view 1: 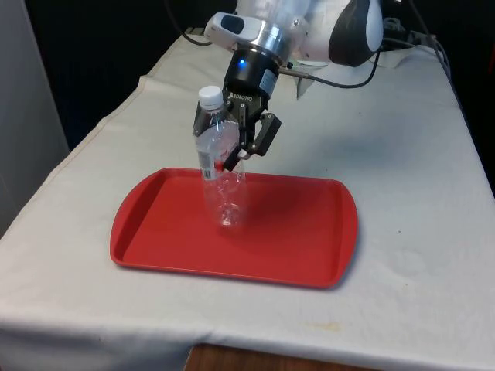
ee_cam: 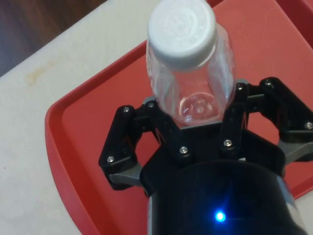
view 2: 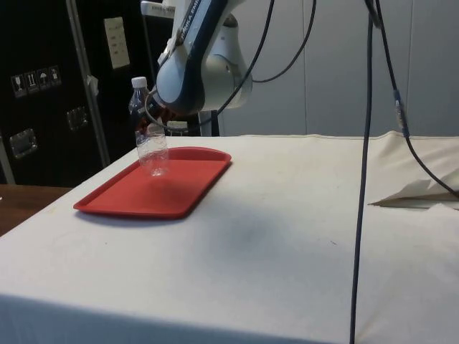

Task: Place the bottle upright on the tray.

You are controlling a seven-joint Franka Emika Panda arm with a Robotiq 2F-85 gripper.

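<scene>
Clear white-capped bottle (view 1: 220,166), held upright just above red tray (view 1: 294,247)

Open tray (view 1: 302,239) beneath bottle (view 1: 220,174)

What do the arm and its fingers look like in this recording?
The arm is glossy white with a dark joint section and a silver collar at the wrist. Black cables trail from it. The gripper is black, with white lettering on its body, and its angular black fingers are fastened with small silver screws.

clear bottle (view 1: 220,174), white cap (view 1: 209,96); red tray (view 1: 294,239); black gripper (view 1: 236,151); white cloth (view 1: 402,154); dark cabinets (view 2: 43,86)
</scene>
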